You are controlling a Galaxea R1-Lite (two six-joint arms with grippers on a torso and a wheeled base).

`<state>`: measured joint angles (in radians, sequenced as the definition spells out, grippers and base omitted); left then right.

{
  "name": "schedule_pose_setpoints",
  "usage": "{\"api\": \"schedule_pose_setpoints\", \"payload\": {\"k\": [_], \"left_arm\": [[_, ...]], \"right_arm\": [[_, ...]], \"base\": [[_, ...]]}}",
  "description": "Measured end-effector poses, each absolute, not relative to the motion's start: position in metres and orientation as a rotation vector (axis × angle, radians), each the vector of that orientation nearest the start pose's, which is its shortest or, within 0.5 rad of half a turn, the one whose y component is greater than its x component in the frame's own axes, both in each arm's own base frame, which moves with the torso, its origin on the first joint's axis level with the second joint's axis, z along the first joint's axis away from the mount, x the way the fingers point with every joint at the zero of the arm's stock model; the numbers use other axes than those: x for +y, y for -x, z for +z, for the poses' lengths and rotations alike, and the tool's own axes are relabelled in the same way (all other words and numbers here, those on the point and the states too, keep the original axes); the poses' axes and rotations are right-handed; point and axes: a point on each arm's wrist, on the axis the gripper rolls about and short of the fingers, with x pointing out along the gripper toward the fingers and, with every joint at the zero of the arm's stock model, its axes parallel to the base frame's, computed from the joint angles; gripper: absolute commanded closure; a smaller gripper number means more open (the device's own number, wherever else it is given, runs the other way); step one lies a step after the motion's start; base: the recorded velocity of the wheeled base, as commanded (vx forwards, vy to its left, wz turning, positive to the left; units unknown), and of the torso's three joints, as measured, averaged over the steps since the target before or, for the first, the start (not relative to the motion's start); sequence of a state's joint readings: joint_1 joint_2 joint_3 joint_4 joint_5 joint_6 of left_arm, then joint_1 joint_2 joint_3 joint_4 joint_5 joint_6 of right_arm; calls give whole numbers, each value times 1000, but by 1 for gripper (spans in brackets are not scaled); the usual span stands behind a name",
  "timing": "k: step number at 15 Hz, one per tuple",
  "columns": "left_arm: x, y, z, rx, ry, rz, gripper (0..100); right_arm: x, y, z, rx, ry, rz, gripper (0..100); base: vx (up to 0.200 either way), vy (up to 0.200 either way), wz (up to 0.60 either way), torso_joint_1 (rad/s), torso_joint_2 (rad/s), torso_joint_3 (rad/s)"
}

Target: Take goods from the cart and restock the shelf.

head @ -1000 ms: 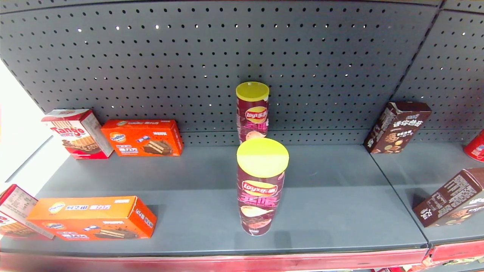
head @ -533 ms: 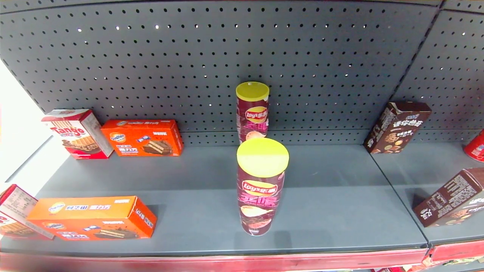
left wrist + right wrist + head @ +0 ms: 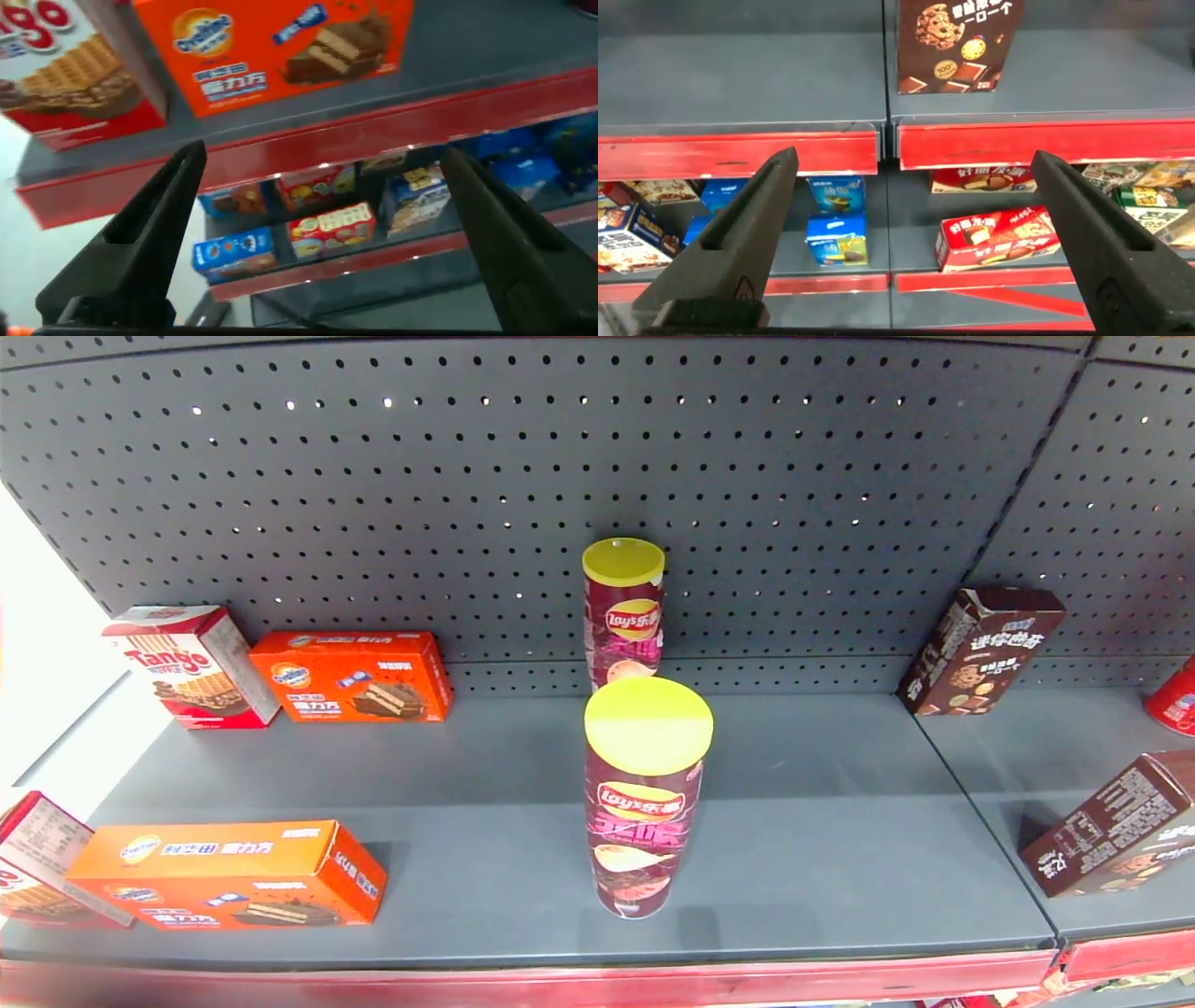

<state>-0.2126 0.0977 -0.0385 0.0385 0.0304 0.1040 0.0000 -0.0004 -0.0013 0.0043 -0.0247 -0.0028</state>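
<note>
- I've got two chip cans upright mid-shelf (image 3: 822, 831): the near can (image 3: 643, 803) in front, the far can (image 3: 624, 607) by the back panel.
- Left gripper (image 3: 320, 154): fingers wide apart, empty, facing the orange box (image 3: 271, 47).
- Right gripper (image 3: 915, 157): the same, facing the brown box (image 3: 957, 42).

On the shelf (image 3: 840, 840), the front can (image 3: 642, 812) stands before the rear can (image 3: 623, 616).

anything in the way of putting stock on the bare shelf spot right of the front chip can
Nothing visible: the grey metal shelf lies bare front to back between the maroon yellow-lidded chip can and the nearer dark brown cookie box.
</note>
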Motion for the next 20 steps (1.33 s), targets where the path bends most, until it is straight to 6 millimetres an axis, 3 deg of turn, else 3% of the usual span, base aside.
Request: {"api": "schedule_pose_setpoints", "payload": {"k": [2, 5, 10, 14, 20], "left_arm": [[4, 16, 80, 98, -99, -296, 0], [4, 18, 78, 87, -51, -319, 0], [8, 21, 77, 19, 15, -243, 0], [4, 17, 78, 72, -15, -60, 0], [0, 19, 77, 53, -23, 47, 0]], "right_arm": [[-1, 23, 75, 3, 3, -25, 0], [-1, 23, 75, 3, 3, -25, 0], [-1, 23, 75, 3, 3, -25, 0], [-1, 23, 75, 3, 3, -25, 0], [-1, 23, 76, 2, 3, -25, 0]], "base": [[0, 0, 0, 0, 0, 0], [0, 0, 0, 0, 0, 0], [0, 0, 0, 0, 0, 0], [0, 0, 0, 0, 0, 0], [0, 0, 0, 0, 0, 0]]}}
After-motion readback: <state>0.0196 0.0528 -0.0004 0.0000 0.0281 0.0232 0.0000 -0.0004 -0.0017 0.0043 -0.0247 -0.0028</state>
